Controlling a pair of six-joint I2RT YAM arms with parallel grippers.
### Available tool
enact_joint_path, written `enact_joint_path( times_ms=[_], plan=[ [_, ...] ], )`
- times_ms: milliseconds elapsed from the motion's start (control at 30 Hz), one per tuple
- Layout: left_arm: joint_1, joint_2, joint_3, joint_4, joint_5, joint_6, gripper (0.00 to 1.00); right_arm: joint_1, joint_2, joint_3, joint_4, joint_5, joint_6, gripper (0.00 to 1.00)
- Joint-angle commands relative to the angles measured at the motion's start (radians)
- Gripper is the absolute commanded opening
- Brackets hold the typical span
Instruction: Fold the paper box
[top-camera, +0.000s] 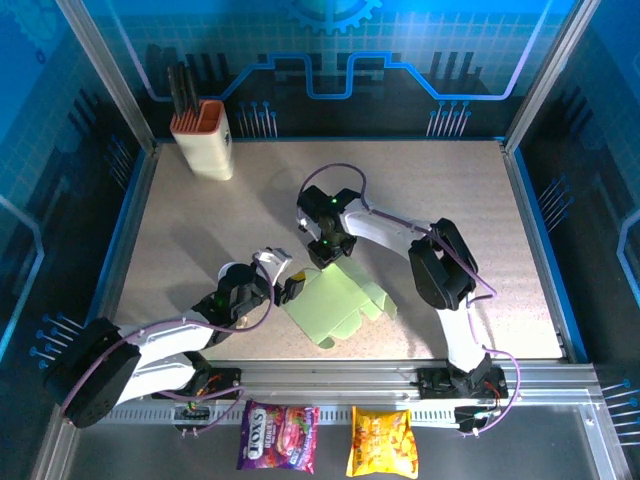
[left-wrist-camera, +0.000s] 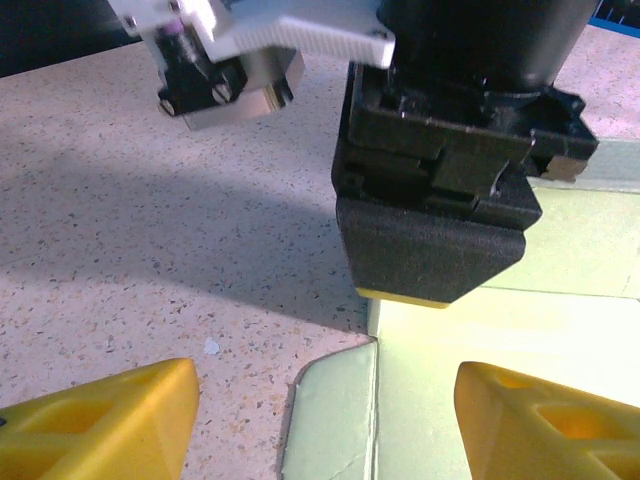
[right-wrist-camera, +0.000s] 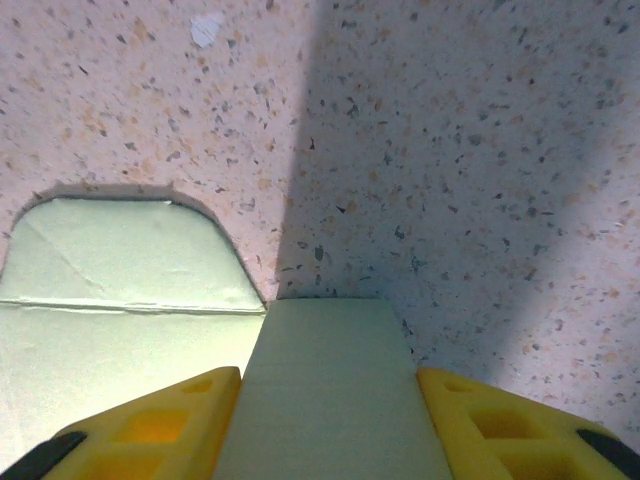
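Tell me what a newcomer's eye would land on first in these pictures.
The pale mint-green paper box, a flat die-cut sheet, lies toward the near edge of the table. The right gripper is shut on one of its flaps at the far side, while the left gripper hangs open over the sheet's left edge. Two bright snack packets lie on the ledge in front.

text: FOX'S | on: purple sweets bag (top-camera: 278, 437) | yellow bag (top-camera: 381, 441): illegible

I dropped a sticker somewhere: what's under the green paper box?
The paper box lies on the speckled table. Anything beneath the sheet is covered, so I cannot tell.
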Motion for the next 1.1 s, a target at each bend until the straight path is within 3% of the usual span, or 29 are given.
enact_joint_path(
  times_ms=[0, 167, 467, 633, 867, 1067],
  plan=[
    [0.009, 0.015, 0.0, 0.032, -0.002, -0.021, 0.7, 0.016, 0.029, 0.029, -0.039, -0.017, -0.005, 0.42],
    [0.009, 0.017, 0.004, 0.032, -0.002, -0.021, 0.7, 0.016, 0.043, 0.038, -0.032, -0.026, -0.005, 0.54],
    [0.011, 0.014, 0.004, 0.025, -0.008, -0.022, 0.7, 0.015, 0.067, 0.035, -0.023, -0.017, -0.013, 0.59],
    [0.012, 0.012, 0.004, 0.026, -0.007, -0.024, 0.7, 0.015, 0.068, 0.032, -0.017, -0.01, -0.015, 0.51],
    [0.015, 0.014, 0.003, 0.027, -0.008, -0.025, 0.7, 0.014, 0.05, 0.023, -0.012, 0.001, -0.027, 0.29],
    [0.018, 0.013, 0.004, 0.032, -0.006, -0.033, 0.7, 0.013, 0.034, 0.037, -0.039, -0.004, -0.098, 0.19]
  ],
)
